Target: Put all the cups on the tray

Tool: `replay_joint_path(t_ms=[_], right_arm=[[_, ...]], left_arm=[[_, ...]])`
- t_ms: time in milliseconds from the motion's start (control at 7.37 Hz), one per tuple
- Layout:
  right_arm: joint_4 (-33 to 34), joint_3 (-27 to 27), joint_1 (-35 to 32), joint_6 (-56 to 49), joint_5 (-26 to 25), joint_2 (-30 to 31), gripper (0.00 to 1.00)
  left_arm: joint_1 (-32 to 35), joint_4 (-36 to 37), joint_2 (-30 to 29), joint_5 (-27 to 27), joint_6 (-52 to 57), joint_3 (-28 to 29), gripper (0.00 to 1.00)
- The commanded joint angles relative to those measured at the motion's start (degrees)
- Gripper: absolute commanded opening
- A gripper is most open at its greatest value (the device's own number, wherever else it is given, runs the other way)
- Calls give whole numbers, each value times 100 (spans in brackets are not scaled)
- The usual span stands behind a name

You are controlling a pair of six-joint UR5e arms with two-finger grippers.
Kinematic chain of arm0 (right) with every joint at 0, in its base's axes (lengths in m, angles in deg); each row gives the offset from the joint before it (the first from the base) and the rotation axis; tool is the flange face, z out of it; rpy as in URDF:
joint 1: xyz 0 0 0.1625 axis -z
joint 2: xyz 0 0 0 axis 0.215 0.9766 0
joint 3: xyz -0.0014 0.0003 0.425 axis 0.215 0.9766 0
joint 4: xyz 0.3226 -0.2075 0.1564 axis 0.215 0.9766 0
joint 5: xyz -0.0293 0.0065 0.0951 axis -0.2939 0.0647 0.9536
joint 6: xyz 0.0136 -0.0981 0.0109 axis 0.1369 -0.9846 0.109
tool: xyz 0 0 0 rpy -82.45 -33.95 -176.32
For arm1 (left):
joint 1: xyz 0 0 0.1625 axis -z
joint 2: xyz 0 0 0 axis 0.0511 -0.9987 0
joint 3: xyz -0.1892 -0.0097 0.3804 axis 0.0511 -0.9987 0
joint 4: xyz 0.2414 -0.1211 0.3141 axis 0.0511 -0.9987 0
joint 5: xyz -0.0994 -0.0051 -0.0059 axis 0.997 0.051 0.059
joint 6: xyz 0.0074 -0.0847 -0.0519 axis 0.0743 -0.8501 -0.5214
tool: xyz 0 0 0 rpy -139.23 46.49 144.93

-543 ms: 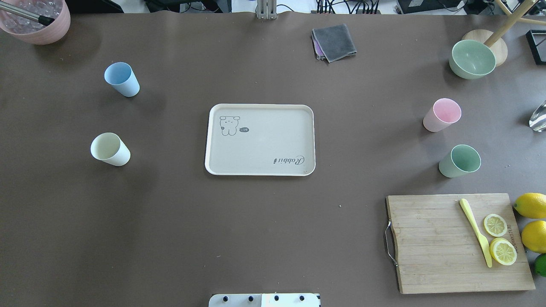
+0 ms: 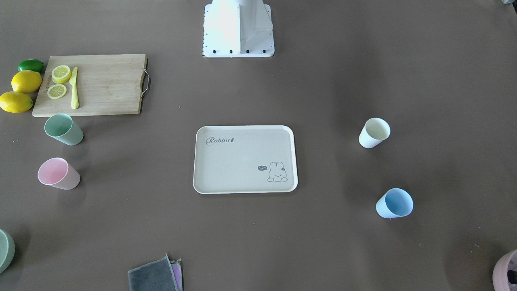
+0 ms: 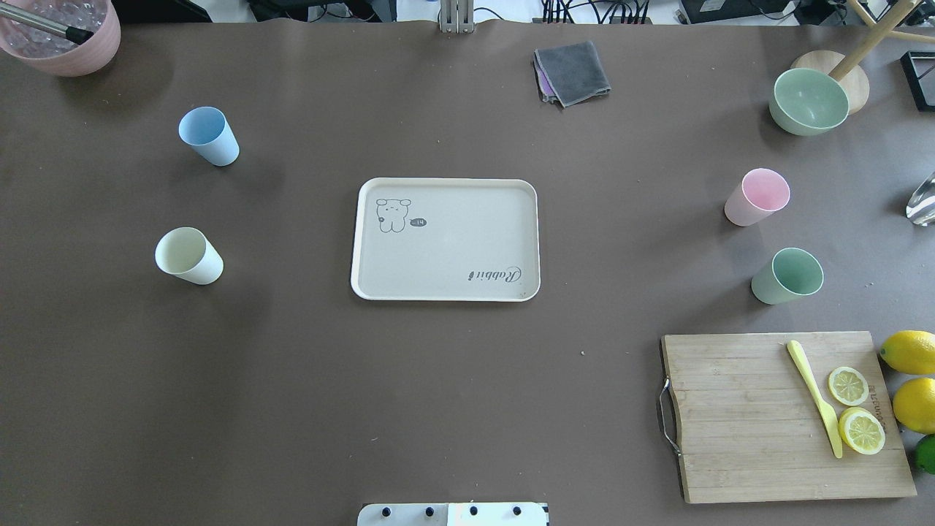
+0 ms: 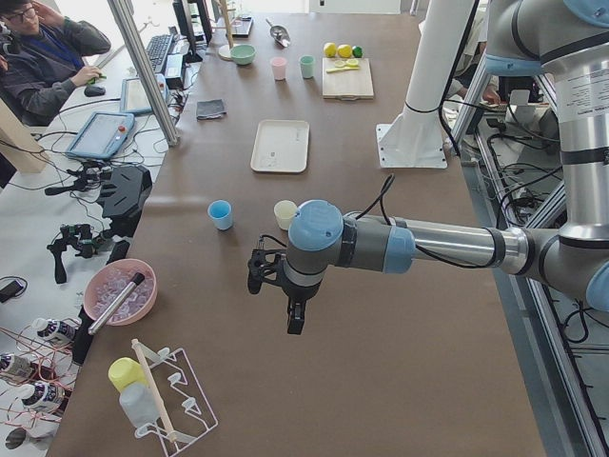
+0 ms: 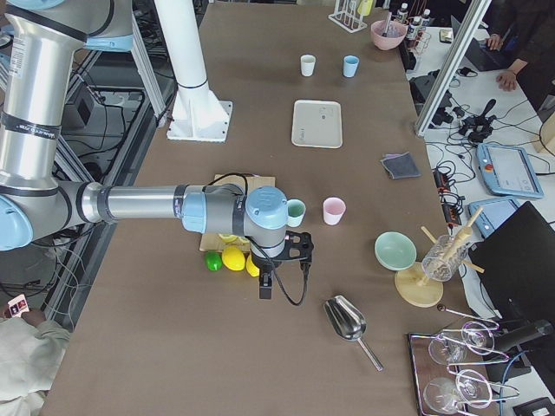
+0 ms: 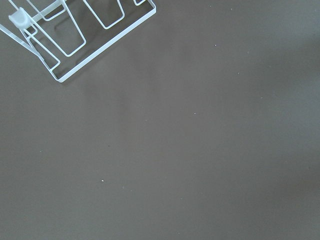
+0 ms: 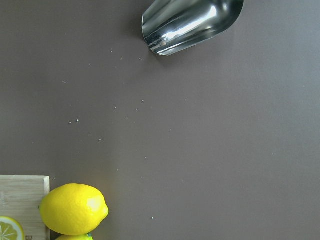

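Note:
The beige tray (image 3: 453, 248) printed "Rabbit" lies bare at the table's middle, also in the front view (image 2: 238, 161). A blue cup (image 3: 210, 136) and a cream cup (image 3: 188, 256) stand to its left. A pink cup (image 3: 757, 197) and a green cup (image 3: 787, 276) stand to its right. All are upright and off the tray. My left gripper (image 4: 271, 281) shows only in the left side view, nearer the camera than the blue and cream cups. My right gripper (image 5: 282, 260) shows only in the right side view, near the lemons. I cannot tell whether either is open.
A wooden cutting board (image 3: 738, 424) with a yellow knife (image 3: 814, 398) and lemon slices lies at front right, with lemons (image 3: 909, 352) beside it. A green bowl (image 3: 808, 101), a grey cloth (image 3: 572, 71) and a pink bowl (image 3: 80, 51) sit along the far edge. A steel scoop (image 7: 190, 22) lies near the right gripper.

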Motion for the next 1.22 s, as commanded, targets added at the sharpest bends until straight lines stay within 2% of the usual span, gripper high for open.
replay_joint_path(t_ms=[0, 271, 407, 543, 678, 950, 1085], right_arm=[[-7, 28, -6, 32, -1, 0, 100], [-461, 10, -6, 50, 68, -26, 100], [-1404, 10, -6, 94, 165, -35, 100], [-2118, 36, -41, 94, 131, -18, 100], [-2177, -24, -120, 112, 192, -131, 100], [-2073, 71, -112, 303, 201, -551, 100], [-2046, 72, -59, 653, 236, -745, 100]], left_arm=[[42, -577, 33, -89, 177, -19, 99], [34, -775, -280, -55, 170, 61, 99], [25, -1333, -613, -89, 178, 156, 99], [16, -1434, -878, -63, 161, 453, 99], [16, -1522, -906, -11, 230, 360, 99], [-62, -2572, -932, 576, 153, 499, 99], [-306, -2630, -1107, 700, -300, 509, 99]])
